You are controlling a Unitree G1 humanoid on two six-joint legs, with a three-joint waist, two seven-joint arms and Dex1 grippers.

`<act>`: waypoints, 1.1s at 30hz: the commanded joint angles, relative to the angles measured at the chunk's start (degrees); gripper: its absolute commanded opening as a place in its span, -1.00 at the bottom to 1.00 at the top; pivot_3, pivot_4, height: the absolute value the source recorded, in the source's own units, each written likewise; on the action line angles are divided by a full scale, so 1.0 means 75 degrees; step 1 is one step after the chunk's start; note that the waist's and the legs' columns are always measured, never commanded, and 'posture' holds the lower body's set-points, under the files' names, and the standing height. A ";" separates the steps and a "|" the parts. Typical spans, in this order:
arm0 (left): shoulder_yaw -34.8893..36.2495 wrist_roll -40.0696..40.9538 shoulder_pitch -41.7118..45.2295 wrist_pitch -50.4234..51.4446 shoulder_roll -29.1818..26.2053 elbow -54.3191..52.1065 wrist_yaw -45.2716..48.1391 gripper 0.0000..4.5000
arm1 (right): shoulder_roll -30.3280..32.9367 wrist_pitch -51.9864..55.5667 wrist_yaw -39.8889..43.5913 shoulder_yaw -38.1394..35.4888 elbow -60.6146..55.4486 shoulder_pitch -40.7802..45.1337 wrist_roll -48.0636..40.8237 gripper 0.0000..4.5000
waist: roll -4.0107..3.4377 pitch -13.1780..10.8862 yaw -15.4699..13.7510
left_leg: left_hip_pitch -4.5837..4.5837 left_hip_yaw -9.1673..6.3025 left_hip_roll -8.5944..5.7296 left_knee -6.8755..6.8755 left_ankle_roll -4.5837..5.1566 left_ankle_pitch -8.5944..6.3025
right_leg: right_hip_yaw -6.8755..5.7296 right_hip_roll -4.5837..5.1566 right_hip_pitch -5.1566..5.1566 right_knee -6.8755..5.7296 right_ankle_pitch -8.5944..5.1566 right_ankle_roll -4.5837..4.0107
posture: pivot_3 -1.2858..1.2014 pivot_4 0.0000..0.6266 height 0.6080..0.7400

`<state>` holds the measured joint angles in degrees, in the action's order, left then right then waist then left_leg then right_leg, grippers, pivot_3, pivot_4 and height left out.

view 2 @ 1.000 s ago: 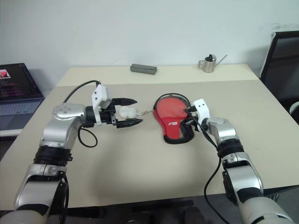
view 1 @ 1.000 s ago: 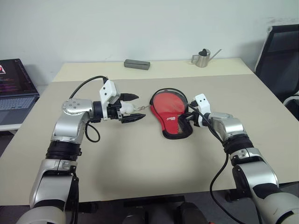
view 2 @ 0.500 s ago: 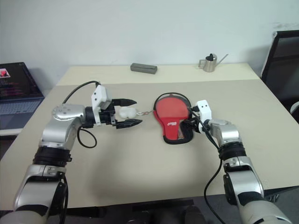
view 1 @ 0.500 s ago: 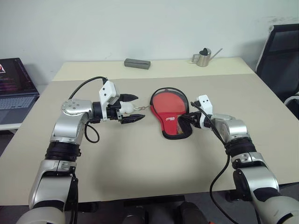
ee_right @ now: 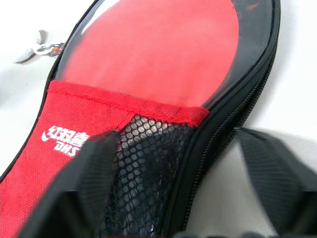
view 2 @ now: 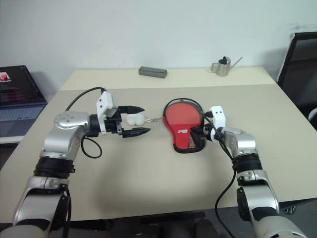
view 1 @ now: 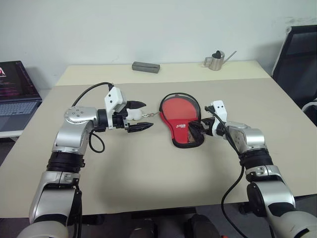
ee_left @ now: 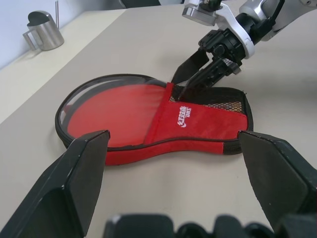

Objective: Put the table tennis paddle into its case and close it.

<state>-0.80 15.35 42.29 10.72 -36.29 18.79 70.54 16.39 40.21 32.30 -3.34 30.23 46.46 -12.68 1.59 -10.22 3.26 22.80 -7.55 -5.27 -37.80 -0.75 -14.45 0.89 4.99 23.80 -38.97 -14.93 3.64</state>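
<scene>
Midway across the table (view 1: 148,183), the case (view 1: 181,122) lies flat, window side up, its zip looking closed round the rim. Through its clear window a red face shows, probably the table tennis paddle already inside. The right gripper (view 1: 196,130) sits at the case's handle end, fingers parted, clamping nothing. The left gripper (view 1: 137,115) hovers spread around the white pom-pom (view 1: 132,115). Judging by this, little remains. Near the far edge stand a grey block (view 1: 145,67) and a metal watering can (view 1: 215,61).
</scene>
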 commanded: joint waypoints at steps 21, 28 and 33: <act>0.0065 0.0062 0.0139 -0.0058 -0.0101 -0.0246 0.0030 1.00 | -0.0142 -0.0446 0.0146 0.0542 0.1253 0.0252 0.0436 0.99 | 0.0000 0.0001 0.0018 | -0.0011 0.0000 0.0002 -0.0001 0.0000 0.0000 | -0.0001 -0.0002 -0.0009 -0.0003 0.0001 0.0002 | 0.03 -0.52 1.00; 0.0046 0.0025 0.0057 -0.0093 -0.0131 -0.0282 0.0038 1.00 | -0.0286 -0.0494 0.0252 0.0877 0.1477 0.0266 0.0790 0.30 | 0.0001 0.0003 0.0051 | -0.0027 0.0002 0.0006 0.0001 0.0001 0.0000 | 0.0003 -0.0004 -0.0020 -0.0003 0.0001 0.0001 | 0.03 -0.52 1.00; 0.0040 0.0025 0.0044 -0.0078 -0.0119 -0.0306 0.0027 1.00 | -0.0400 -0.0555 0.0235 0.0996 0.1572 0.0296 0.0919 -0.44 | 0.0001 0.0003 0.0066 | -0.0060 0.0002 0.0006 0.0003 0.0001 -0.0001 | 0.0004 -0.0005 -0.0053 -0.0003 0.0001 0.0002 | 0.03 -0.52 1.00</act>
<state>-0.85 15.28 42.30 10.74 -36.30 18.57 70.67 14.49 34.62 33.80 1.50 39.55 50.12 -7.38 1.59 -10.20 3.76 22.27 -7.53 -5.22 -37.78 -0.74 -14.46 0.91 4.95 23.33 -38.99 -14.92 3.65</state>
